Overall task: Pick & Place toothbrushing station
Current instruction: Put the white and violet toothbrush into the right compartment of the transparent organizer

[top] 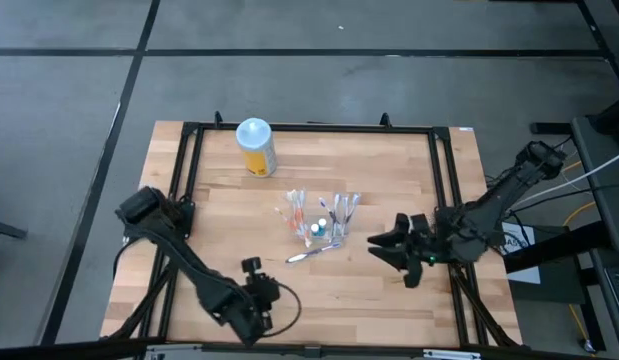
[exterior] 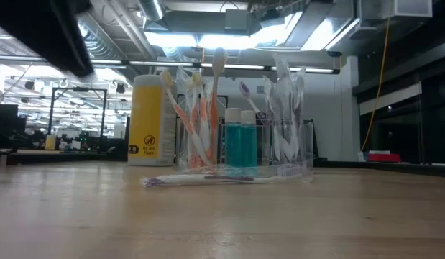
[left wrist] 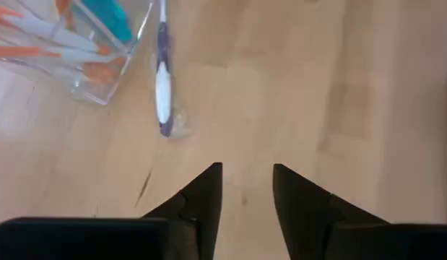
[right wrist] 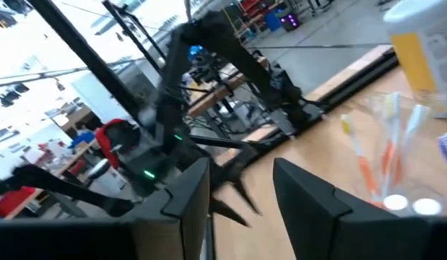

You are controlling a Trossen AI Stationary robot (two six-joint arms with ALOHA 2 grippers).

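Pale wood fills the foreground of the low view, where the table (exterior: 222, 216) runs bare up to a single toothbrush (exterior: 222, 178) lying flat across the middle of the frame, whitish with a purple handle. In the high view this loose toothbrush sits just below the centre, slanting down toward the left.

Right behind it stands the toothbrushing station (exterior: 240, 140), a cluster of clear holders at the centre of the frame. The left holder carries orange-and-white brushes (exterior: 197, 122) standing upright, the middle part holds two small teal bottles (exterior: 241, 144) with white caps, and the right side holds whitish and purple brushes (exterior: 283, 115).

The left gripper (top: 254, 318) is at the bottom of the high view, left of centre and well below the station. Its wrist view shows the two dark fingers (left wrist: 201, 209) parted with a clear gap and bare wood between them, holding nothing; the loose toothbrush and a corner of the clear holder lie beyond the fingertips.

The right gripper (top: 379, 242) sits at middle right of the high view, beside the station and pointing at it. Its fingers (right wrist: 187, 191) are spread apart and empty.

Farther back, at upper centre of the high view, a yellow bottle (top: 255, 147) with a white cap stands apart from the station.
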